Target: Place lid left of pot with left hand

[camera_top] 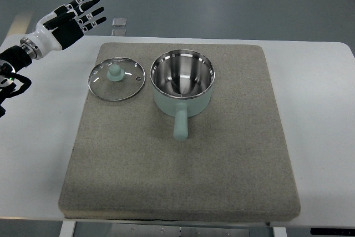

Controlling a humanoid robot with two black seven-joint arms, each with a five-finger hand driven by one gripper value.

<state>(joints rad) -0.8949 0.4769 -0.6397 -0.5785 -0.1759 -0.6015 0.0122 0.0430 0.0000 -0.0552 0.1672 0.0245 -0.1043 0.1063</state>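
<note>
A glass lid (116, 79) with a metal rim and a pale green knob lies flat on the grey mat (183, 159), just left of the pot. The pot (182, 81) is pale green with a shiny steel inside, uncovered, its handle pointing toward the near edge. My left hand (77, 18) is at the upper left, raised over the table's far left corner, well away from the lid, its fingers spread and empty. The right arm is out of view.
The mat covers most of a white table (316, 109). A small clear object (120, 23) sits at the table's far edge, right of my left hand. Grey floor lies beyond.
</note>
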